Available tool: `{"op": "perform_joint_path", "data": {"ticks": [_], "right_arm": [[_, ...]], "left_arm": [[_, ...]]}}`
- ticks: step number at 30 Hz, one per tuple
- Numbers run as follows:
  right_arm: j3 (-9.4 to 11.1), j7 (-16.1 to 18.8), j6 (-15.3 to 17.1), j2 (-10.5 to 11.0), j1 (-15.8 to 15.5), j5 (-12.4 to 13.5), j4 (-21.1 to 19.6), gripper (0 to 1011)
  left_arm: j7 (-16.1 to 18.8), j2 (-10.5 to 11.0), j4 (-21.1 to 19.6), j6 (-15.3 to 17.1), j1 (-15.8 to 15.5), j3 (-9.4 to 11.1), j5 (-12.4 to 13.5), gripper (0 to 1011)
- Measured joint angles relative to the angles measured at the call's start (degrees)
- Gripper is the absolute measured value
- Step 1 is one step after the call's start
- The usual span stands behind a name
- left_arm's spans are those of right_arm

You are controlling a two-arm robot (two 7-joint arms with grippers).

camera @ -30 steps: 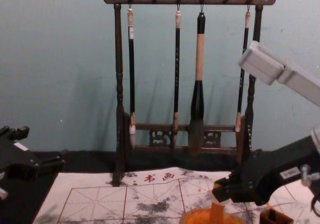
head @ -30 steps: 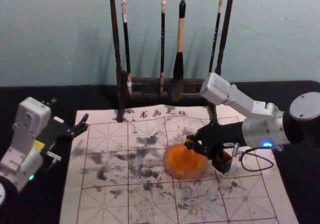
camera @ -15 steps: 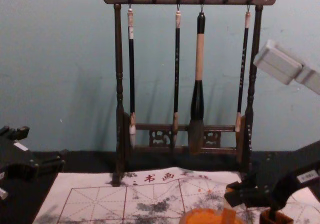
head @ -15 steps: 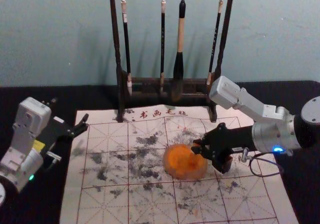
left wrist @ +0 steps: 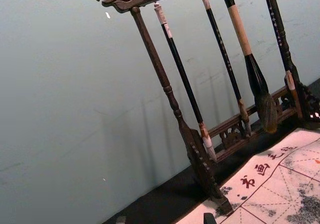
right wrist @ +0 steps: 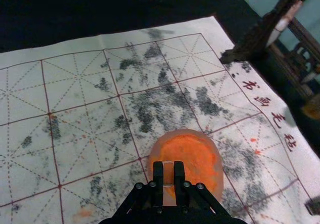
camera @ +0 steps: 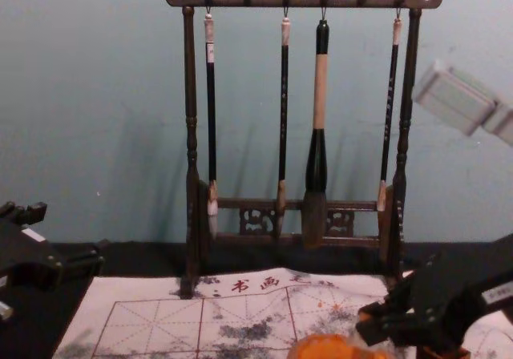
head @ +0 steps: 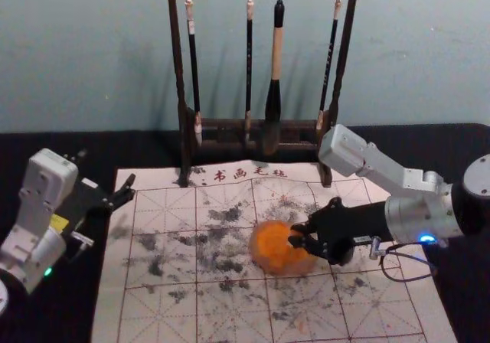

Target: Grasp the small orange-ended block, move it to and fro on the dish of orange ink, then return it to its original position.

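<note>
One small block (right wrist: 168, 173) is pinched between the fingers of the right hand (head: 294, 235), at the right part of the ink dish (head: 277, 249). It is gripped by its sides, presumably so that its orange end can face down to the ink; whether it touches the ink I cannot tell. The dish sits on the writing mat (head: 164, 312), likely to keep drips off the desk. Just right of the dish is a small box (camera: 441, 352), perhaps the block's home. The left hand (head: 132, 188) waits open, well left of the dish. Inking looks under way; the return is still to do.
</note>
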Motion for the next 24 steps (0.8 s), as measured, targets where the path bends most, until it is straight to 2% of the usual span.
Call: {"op": "perform_joint_path", "data": {"ticks": [12,24], "right_arm": [[-1.57,-0.03,-0.09,-2.39,1.61,-0.57,2.28,79],[-1.79,-1.03,-0.34,-4.24,3.18,-1.47,5.29,79]], "left_arm": [[0.00,0.00,0.00,0.00,0.00,0.00,0.00,1001],[0.00,0.00,0.00,0.00,0.00,0.00,0.00,1001]]}}
